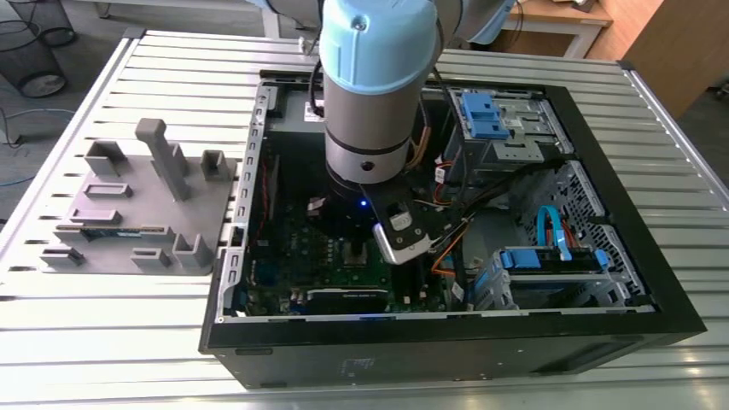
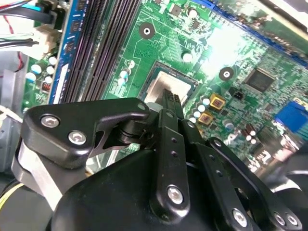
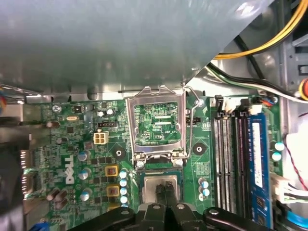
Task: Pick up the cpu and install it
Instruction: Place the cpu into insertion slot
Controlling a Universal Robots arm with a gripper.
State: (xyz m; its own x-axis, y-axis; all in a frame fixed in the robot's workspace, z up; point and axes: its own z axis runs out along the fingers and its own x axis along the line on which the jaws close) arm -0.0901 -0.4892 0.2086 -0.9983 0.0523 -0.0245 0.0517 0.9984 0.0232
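Note:
The cpu [image 3: 153, 186] lies flat in the motherboard socket, its silver top showing in both wrist views [image 2: 160, 88]. My gripper [image 3: 166, 191] is straight over it, fingers drawn together with no gap, tips at the middle of the chip's top [image 2: 171, 97]; whether they touch it I cannot tell. The socket's silver lid frame [image 3: 156, 122] stands flipped open beside the chip, with the wire lever [image 3: 191, 120] raised. In the exterior view my arm [image 1: 370, 128] reaches down into the open computer case [image 1: 456, 333].
Black memory slots [image 3: 226, 159] and a blue one [image 3: 255, 163] run beside the socket. Cables [image 3: 250, 82] cross the case nearby. A grey tray [image 1: 137, 213] with a green memory stick [image 1: 114, 231] sits at the exterior view's left. Drive bays [image 1: 501, 120] fill the case's other side.

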